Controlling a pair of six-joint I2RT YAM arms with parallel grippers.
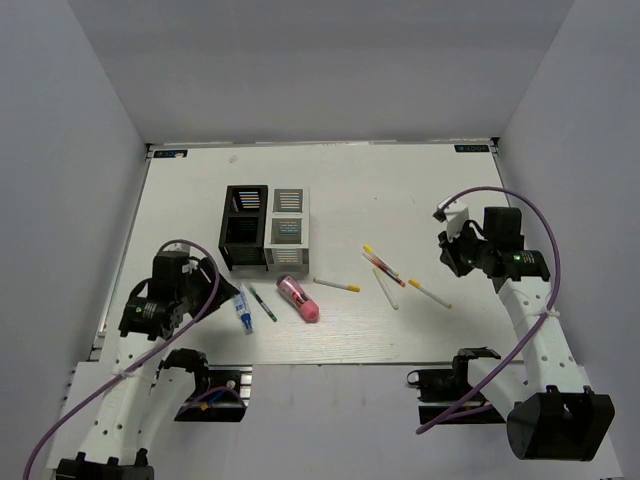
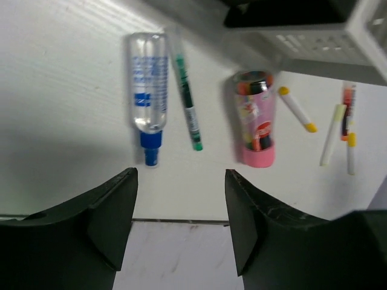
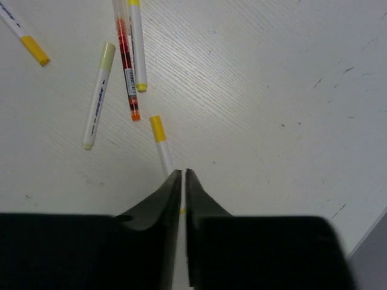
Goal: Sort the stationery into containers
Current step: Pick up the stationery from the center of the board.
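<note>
Lying loose on the white bench (image 1: 400,200), the stationery is spread across the lower middle of the top view. A blue-and-white tube (image 1: 244,308), a thin green pen (image 1: 263,303) and a clear pink-capped jar of pens are set side by side but apart, just below the two containers. The black organiser (image 1: 245,228) stands on the left, and the white organiser (image 1: 288,230) is joined to its right side. Further right, a red pen (image 1: 383,266) is laid close against one yellow-tipped stick (image 1: 371,252). Three more such sticks are scattered near it, each flat on the bench.

The left claw (image 1: 212,280) is seen at the lower left of the top view, near the tube. In its wrist view the fingers (image 2: 115,205) are held wide apart, with only bare bench between them and the tube's blue cap just above the gap.

The right claw (image 1: 448,258) is placed at the right of the frame. Its fingers are drawn together, only a thin slit being left. The rightmost stick (image 3: 161,142) runs under the tips; it is not touched.
</note>
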